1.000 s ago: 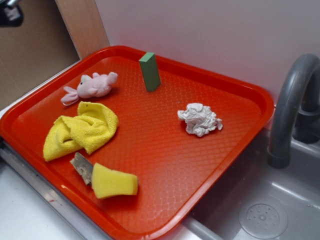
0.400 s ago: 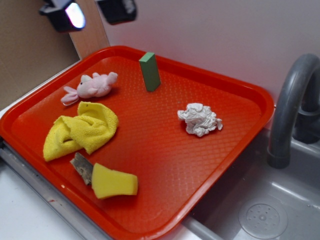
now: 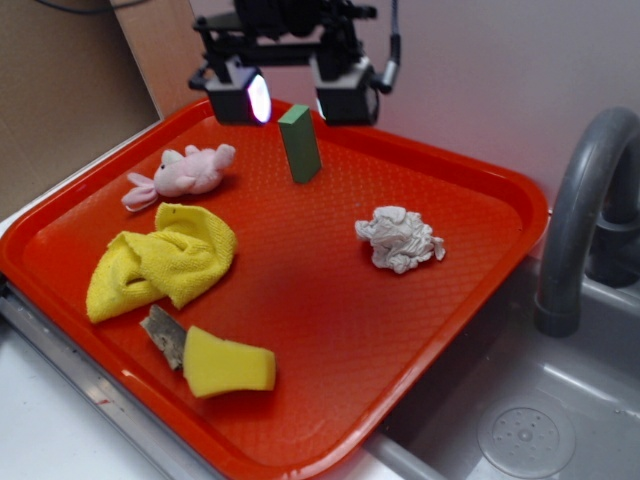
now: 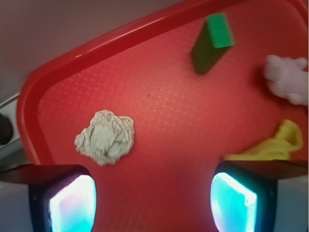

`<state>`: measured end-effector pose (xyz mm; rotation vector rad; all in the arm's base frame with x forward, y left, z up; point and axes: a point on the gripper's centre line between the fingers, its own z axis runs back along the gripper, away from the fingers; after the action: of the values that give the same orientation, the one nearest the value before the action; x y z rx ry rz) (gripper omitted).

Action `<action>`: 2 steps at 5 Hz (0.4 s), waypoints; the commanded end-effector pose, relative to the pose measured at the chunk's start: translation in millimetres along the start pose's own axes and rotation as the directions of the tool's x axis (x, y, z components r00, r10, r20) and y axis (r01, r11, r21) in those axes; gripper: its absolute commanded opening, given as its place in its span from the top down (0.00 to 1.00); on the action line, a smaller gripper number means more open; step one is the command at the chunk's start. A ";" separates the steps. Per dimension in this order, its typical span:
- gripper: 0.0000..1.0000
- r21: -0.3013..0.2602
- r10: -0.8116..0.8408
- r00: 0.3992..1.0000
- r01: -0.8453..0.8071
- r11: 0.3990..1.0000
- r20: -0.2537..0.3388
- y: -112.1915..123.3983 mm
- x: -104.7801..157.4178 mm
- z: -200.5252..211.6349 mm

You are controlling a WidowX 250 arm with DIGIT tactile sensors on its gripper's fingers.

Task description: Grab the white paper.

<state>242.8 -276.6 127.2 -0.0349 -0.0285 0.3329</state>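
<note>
Gripper (image 3: pixel 296 98) hung wide open and empty above the tray's (image 3: pixel 480 165) far edge, just over the green block (image 3: pixel 299 143), white paper (image 3: pixel 400 238) lay crumpled near the tray's right edge, well apart from gripper, untouched.

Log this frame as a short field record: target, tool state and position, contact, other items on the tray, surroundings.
target: white paper, crumpled ball lying on the red tray, right of centre
tool: tool open, raised over the tray's back edge near the green block
contact: none; the paper lies apart from the tool and every other item
other items: pink plush toy, yellow cloth, yellow sponge with a grey scrap beside it
surroundings: grey faucet and sink to the right
</note>
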 end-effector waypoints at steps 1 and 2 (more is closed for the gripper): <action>0.00 -0.037 -0.079 0.997 0.079 0.996 -0.010 -26.4 5.3 -45.7; 0.00 -0.087 -0.130 0.992 0.128 0.988 -0.008 -34.1 1.8 -67.0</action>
<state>255.9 -303.6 46.6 -0.0839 -0.0093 0.2172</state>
